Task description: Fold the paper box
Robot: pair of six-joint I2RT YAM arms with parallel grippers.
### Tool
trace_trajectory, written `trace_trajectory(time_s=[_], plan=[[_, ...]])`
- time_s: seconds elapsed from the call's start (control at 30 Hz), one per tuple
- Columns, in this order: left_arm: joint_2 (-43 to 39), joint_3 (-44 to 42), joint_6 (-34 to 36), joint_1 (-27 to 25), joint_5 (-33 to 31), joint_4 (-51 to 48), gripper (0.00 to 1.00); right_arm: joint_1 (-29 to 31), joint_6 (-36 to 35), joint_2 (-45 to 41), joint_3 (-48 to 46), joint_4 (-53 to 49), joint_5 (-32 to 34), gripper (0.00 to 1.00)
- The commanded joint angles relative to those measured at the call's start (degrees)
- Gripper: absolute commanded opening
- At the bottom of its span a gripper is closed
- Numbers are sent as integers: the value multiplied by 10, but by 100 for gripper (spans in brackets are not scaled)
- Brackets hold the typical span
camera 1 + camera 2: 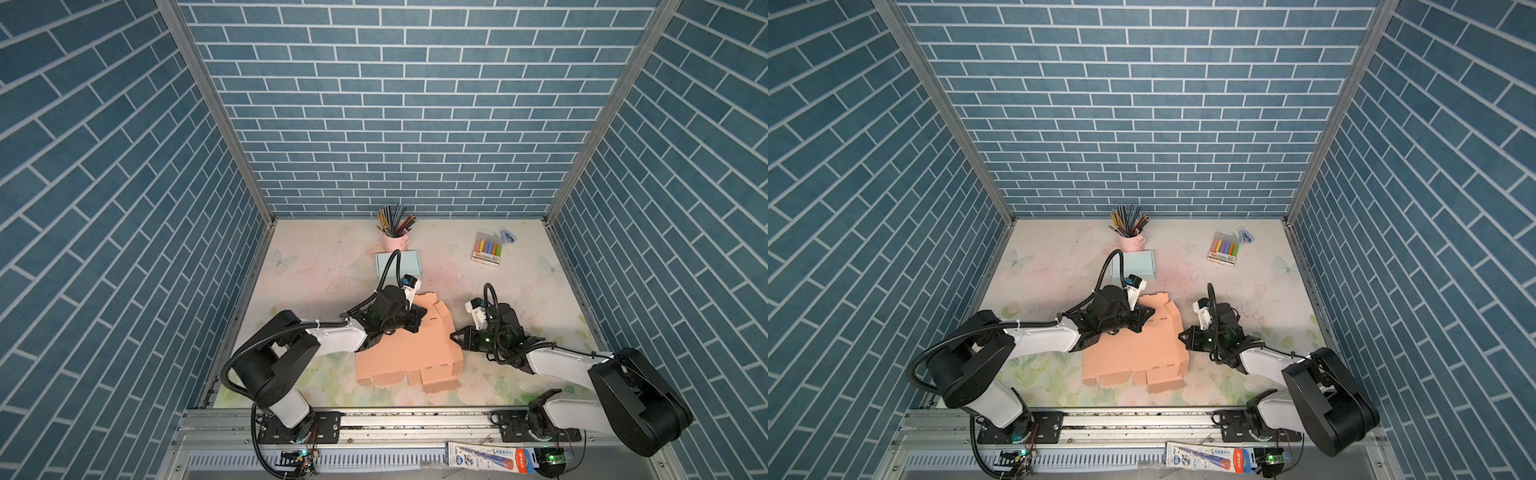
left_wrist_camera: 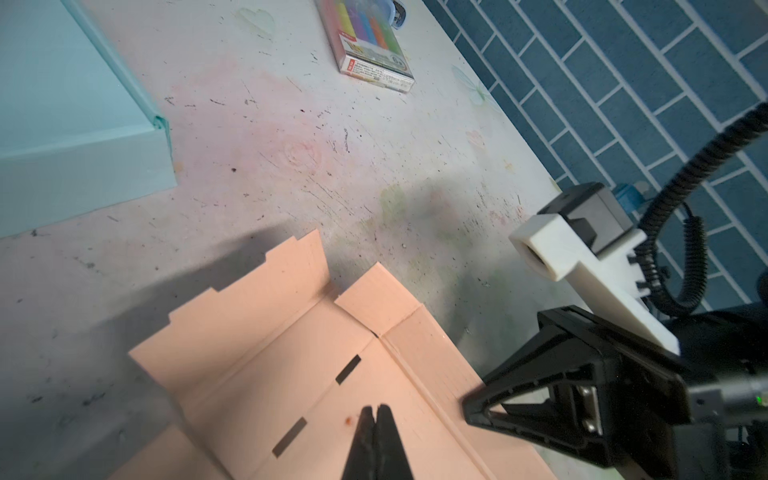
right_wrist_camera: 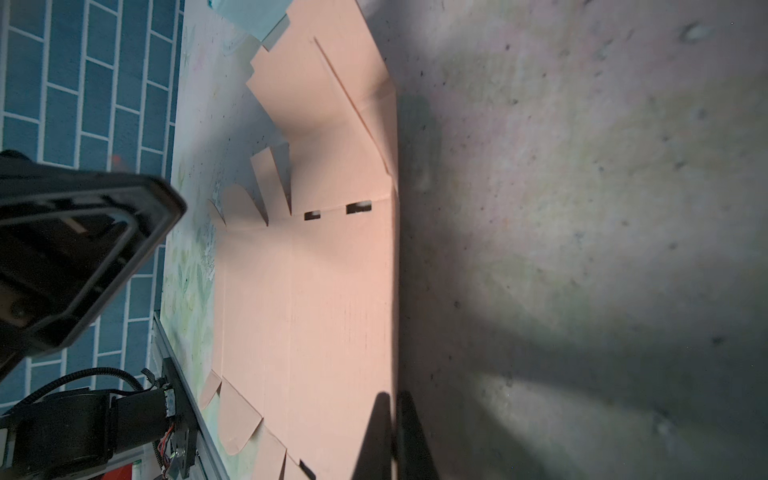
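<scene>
Paper box [image 1: 399,353] is lying half-folded on the table [image 1: 498,286], centre-near. Left gripper [image 2: 375,410] is moving clenched, empty, over its far panel. Right gripper [image 3: 395,397] is pinching its raised right edge. Far-right table is holding a pack of coloured markers.

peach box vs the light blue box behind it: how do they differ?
The peach box is an unfolded blank with some flaps partly raised; the light blue box is already a formed box. The peach box spreads wide and low; the light blue box is compact. Both rest on the table, apart.
</scene>
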Motion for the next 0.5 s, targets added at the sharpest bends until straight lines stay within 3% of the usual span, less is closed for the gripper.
trace_trajectory(time_s=[0.0, 0.47], plan=[[38, 35, 13, 8, 7, 7, 0, -1, -5, -15, -1, -14, -8, 2], [134, 135, 46, 37, 29, -12, 0, 0, -11, -30, 3, -30, -11, 2]])
